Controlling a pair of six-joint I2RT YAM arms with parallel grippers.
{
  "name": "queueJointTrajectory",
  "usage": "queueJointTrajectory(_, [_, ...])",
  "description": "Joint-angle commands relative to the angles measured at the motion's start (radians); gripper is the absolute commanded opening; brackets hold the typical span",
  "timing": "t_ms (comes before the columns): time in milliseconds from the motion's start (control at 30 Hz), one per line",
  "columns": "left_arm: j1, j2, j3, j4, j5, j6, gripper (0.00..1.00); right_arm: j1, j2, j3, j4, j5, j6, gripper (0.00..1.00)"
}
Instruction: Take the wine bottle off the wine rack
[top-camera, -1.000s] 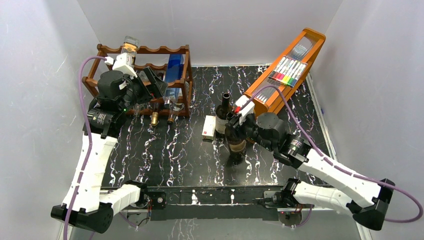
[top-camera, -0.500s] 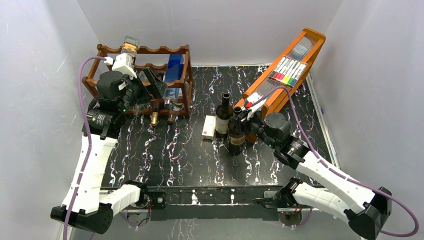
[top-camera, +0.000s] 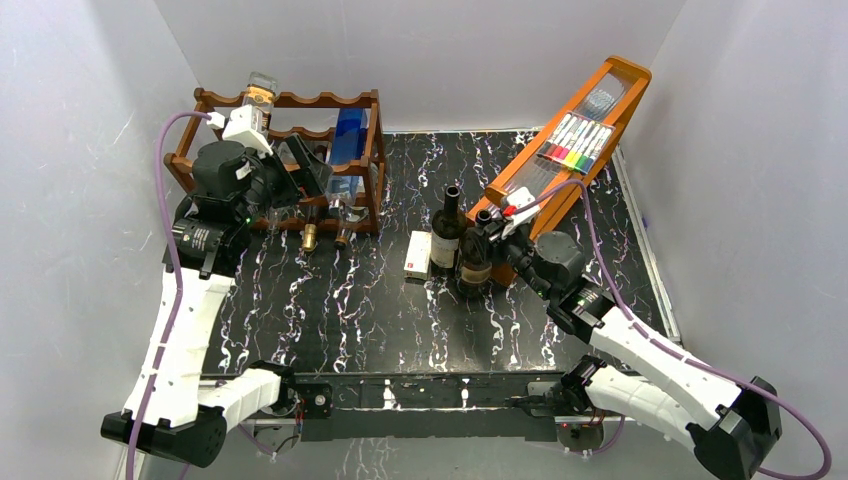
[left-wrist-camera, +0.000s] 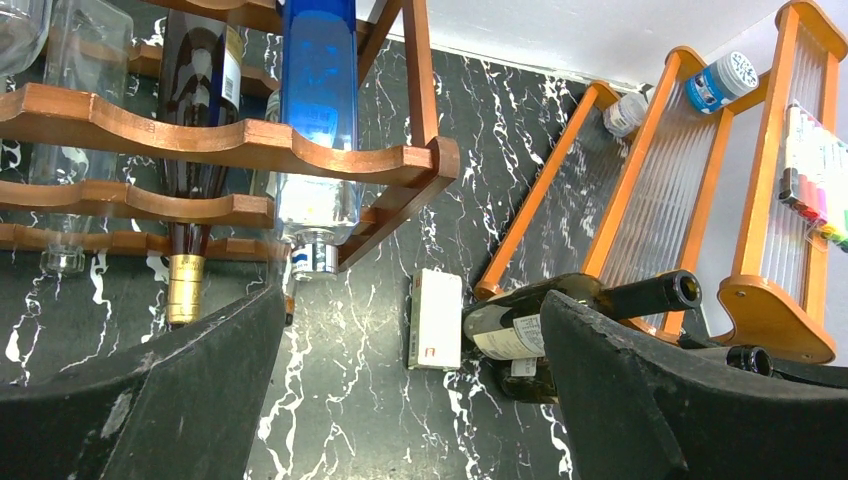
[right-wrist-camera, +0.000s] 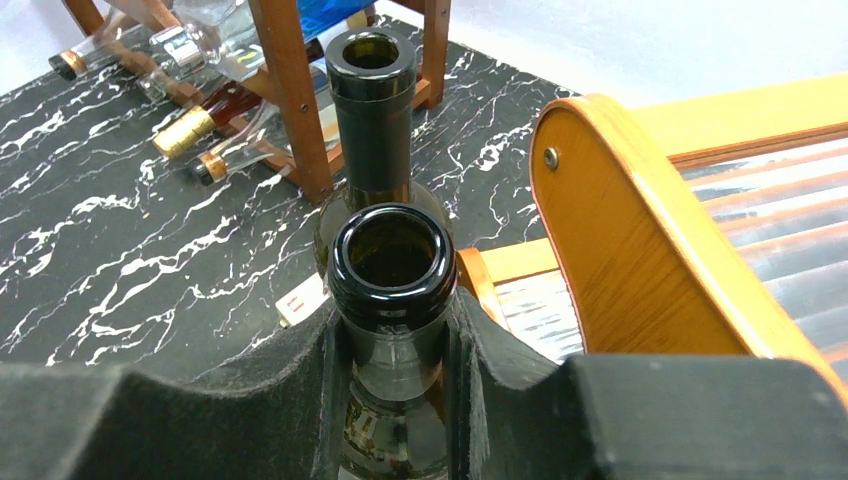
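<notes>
Black table (top-camera: 350, 300): two upright bottles (top-camera: 446, 235), one rack (top-camera: 310, 99).

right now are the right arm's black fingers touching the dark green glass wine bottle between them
Touching. The right wrist view shows both fingers pressed against the neck of the dark green glass wine bottle, no gap either side.

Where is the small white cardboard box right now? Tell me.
In the top view, the small white cardboard box lies on the black marbled table, just left of an upright dark green glass bottle and right of the dark reddish-brown wooden rack.
</notes>
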Motion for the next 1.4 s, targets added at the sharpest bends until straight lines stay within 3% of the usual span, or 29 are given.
queueJointTrajectory(0, [0.000,-0.008,0.047,-0.005,-0.010,0.019,0.98,-0.015,-0.034,0.007,0.242,0.023,0.013,0.00])
queueJointTrajectory(433, [0.000,0.005,0.047,-0.004,-0.006,0.023,0.98,-0.029,-0.019,-0.018,0.211,0.045,0.009,0.00])
queueJointTrajectory(533, [0.001,0.004,0.046,-0.005,-0.007,0.024,0.98,-0.029,-0.026,-0.015,0.188,0.033,0.010,0.19])
queueJointTrajectory(700, [0.001,-0.002,0.032,-0.004,-0.009,0.026,0.98,-0.029,-0.042,0.000,0.141,0.021,0.013,0.72])
queueJointTrajectory(900, [0.001,-0.014,0.009,-0.006,-0.004,0.025,0.98,-0.029,-0.051,0.105,-0.006,-0.032,0.006,0.95])
queueJointTrajectory(1167, [0.000,0.007,0.020,-0.036,-0.015,0.066,0.98,-0.028,-0.101,0.262,-0.232,-0.087,0.014,0.98])
queueJointTrajectory(1367, [0.000,0.120,0.137,-0.063,-0.128,0.169,0.98,-0.029,-0.108,0.316,-0.247,0.000,0.103,0.98])
